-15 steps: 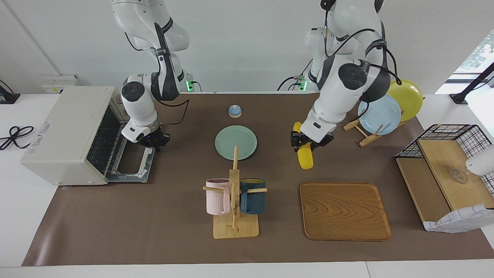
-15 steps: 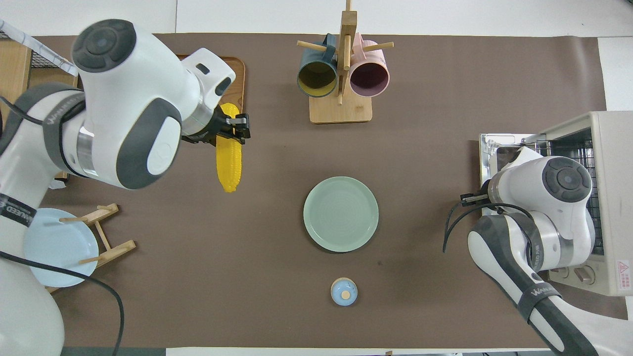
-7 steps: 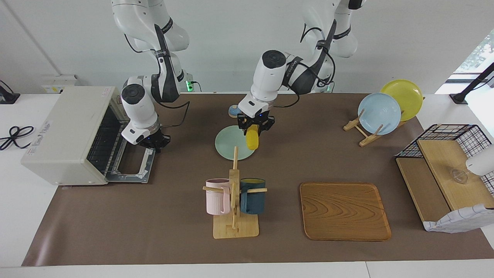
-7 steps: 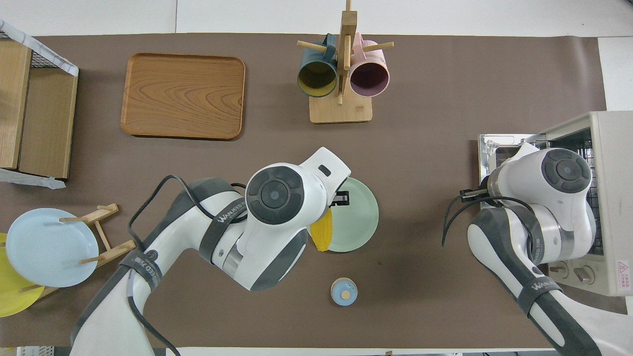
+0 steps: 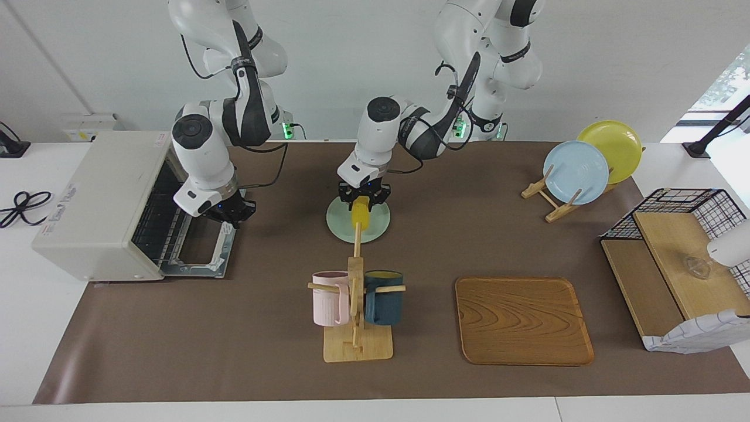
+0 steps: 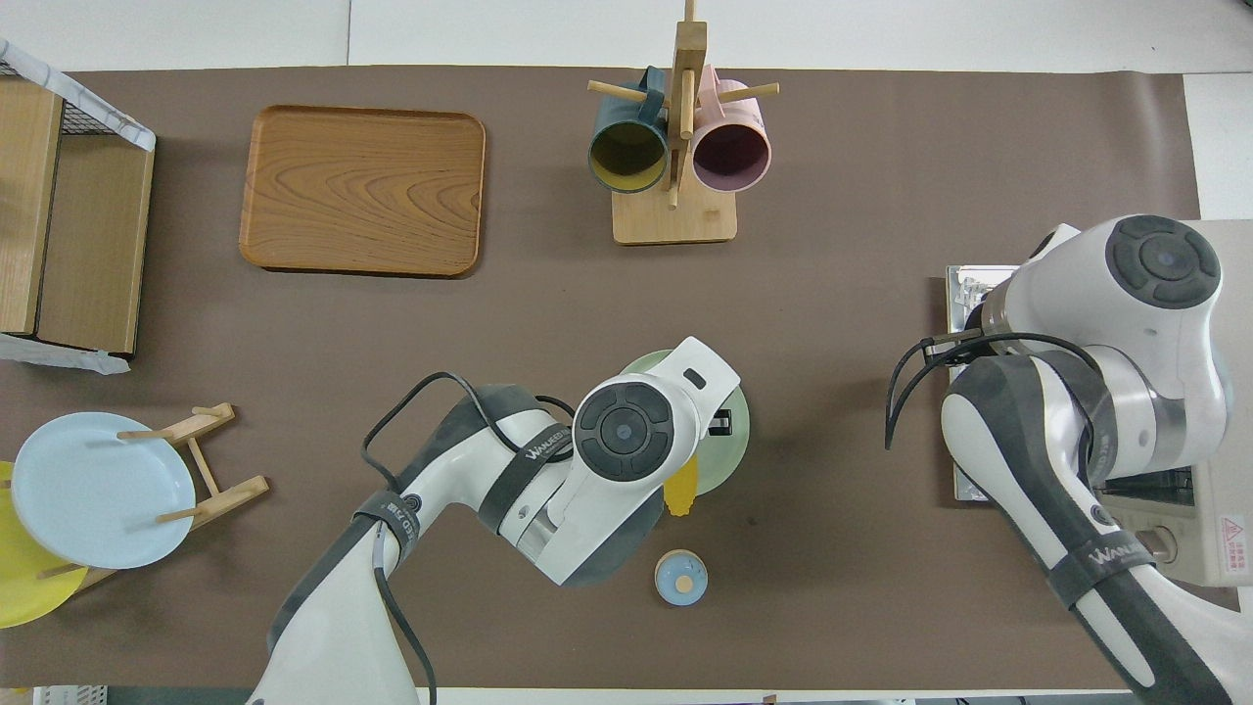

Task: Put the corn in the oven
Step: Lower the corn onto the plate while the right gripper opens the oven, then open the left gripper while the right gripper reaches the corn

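From overhead the left arm's big joint covers most of the corn (image 6: 681,487) and a good chunk of the green plate (image 6: 736,431), and the right arm blocks nearly all of the oven (image 6: 1212,509) plus its door. The yellow plate (image 6: 20,587) is cut off by the frame edge, same with the shelf (image 5: 674,258) in the facing view

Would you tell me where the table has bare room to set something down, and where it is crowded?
Bare mat lies between the wooden tray and the plate rack, and between the mug stand and the oven. It is crowded at the green plate, where the left gripper holds the corn, and at the oven door under the right gripper.
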Action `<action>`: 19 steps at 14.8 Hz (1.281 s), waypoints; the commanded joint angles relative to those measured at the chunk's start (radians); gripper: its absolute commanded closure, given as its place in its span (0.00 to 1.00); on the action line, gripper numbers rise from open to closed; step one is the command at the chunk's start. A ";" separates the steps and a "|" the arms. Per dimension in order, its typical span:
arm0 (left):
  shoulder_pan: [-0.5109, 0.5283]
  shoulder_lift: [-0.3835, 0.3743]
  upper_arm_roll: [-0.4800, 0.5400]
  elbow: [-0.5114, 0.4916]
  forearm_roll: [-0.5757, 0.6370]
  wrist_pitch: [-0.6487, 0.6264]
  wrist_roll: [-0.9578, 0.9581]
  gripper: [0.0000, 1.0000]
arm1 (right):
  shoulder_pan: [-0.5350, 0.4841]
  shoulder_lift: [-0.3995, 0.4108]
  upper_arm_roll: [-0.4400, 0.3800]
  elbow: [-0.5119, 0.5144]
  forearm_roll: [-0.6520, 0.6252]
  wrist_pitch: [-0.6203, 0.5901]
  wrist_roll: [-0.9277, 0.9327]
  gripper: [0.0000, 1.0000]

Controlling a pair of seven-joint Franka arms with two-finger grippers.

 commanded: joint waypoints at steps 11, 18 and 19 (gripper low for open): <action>0.114 -0.133 0.026 0.020 -0.004 -0.184 0.081 0.00 | 0.018 0.000 -0.006 0.027 0.039 -0.056 0.121 0.87; 0.448 -0.244 0.032 0.174 0.016 -0.517 0.344 0.00 | 0.164 0.004 0.005 0.034 0.049 -0.019 0.203 0.93; 0.497 -0.258 0.032 0.174 0.016 -0.534 0.390 0.00 | 0.218 0.012 0.005 0.055 0.053 -0.013 0.277 0.94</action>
